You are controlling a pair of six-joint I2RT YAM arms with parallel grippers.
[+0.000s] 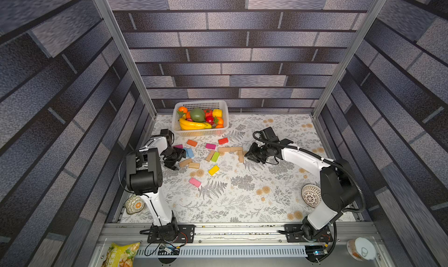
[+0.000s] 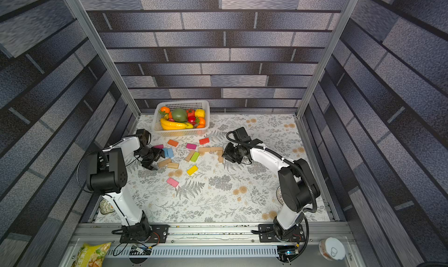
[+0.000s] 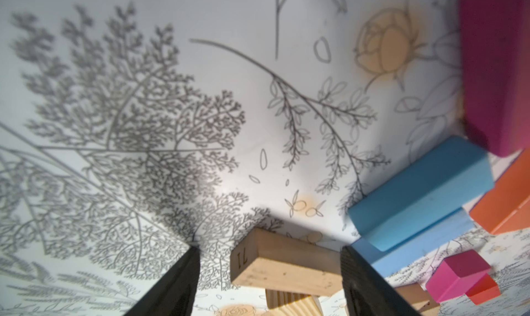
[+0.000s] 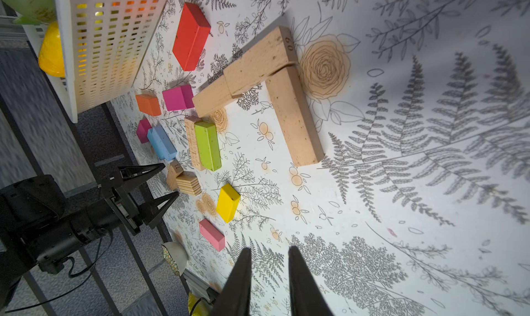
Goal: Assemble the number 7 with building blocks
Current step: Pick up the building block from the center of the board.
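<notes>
Three tan blocks form the number 7 [image 1: 236,149] [image 4: 286,99]: a two-block bar and one stem block [image 1: 240,156]. My right gripper [image 1: 246,154] [image 4: 269,248] hovers just right of the stem, jaws nearly together and holding nothing. Loose building blocks lie to the left: orange [image 1: 191,143], red [image 1: 223,140], magenta [image 1: 210,146], blue [image 1: 189,152], green [image 1: 215,156], yellow [image 1: 213,170], pink [image 1: 195,182]. My left gripper [image 1: 180,160] [image 3: 270,247] stands open around a tan block marked 71 [image 3: 286,268], which rests beside a striped tan block [image 1: 194,165].
A white basket [image 1: 201,132] of toy fruit stands at the back, close behind the blocks. A patterned dish [image 1: 134,204] sits by the left arm's base and a round patterned bowl [image 1: 311,195] by the right arm. Side walls enclose the floral mat.
</notes>
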